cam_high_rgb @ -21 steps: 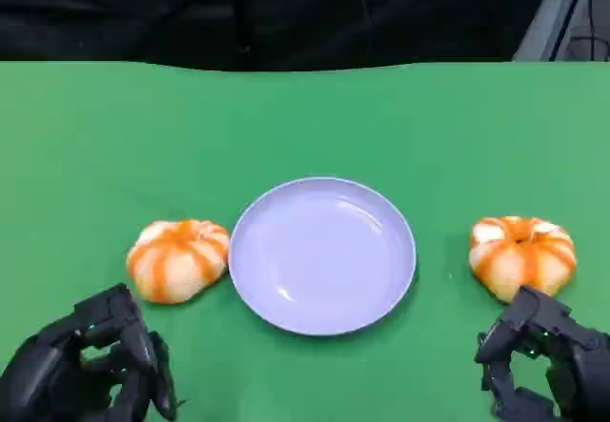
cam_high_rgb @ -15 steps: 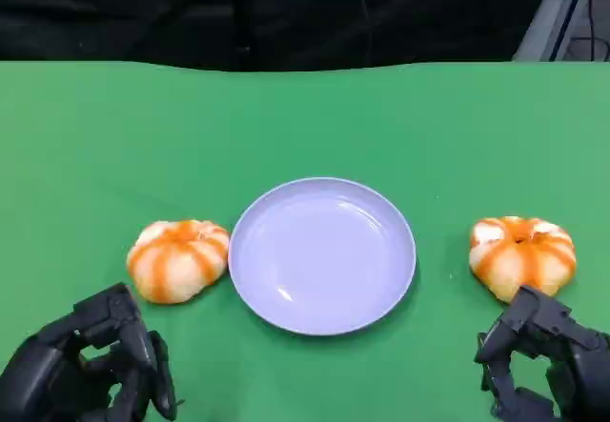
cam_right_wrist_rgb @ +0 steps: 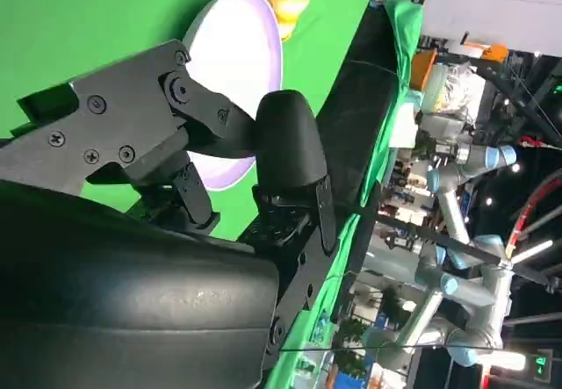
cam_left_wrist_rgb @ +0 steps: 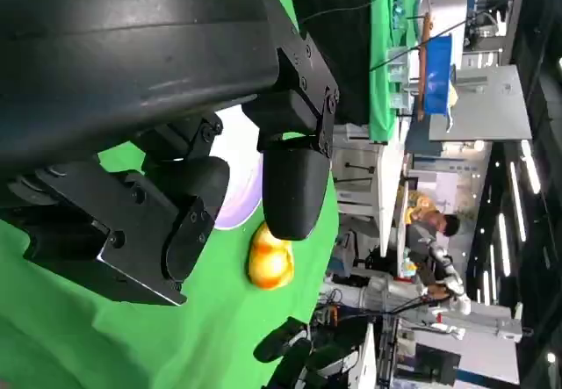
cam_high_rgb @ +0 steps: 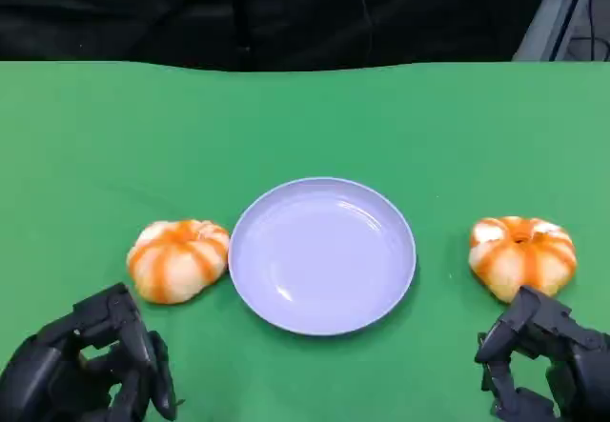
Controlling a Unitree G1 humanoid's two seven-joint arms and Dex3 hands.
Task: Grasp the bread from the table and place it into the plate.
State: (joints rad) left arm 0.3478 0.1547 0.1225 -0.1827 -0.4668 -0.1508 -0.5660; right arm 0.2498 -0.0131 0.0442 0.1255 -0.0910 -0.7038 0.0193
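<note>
Two bread rolls on green table (cam_high_rgb: 305, 117), left roll (cam_high_rgb: 178, 259) and right roll (cam_high_rgb: 522, 255) flanking bare plate (cam_high_rgb: 322, 254); left hand (cam_high_rgb: 91, 370) and right hand (cam_high_rgb: 543, 360) empty, fingers loosely apart; nothing grasped; all steps outstanding.

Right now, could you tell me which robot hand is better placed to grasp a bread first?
Probably the right robot hand: its fingertips sit just below the right bread. The left robot hand lies a little further from the left bread. Both hold nothing, and the plate lies between the breads.
</note>
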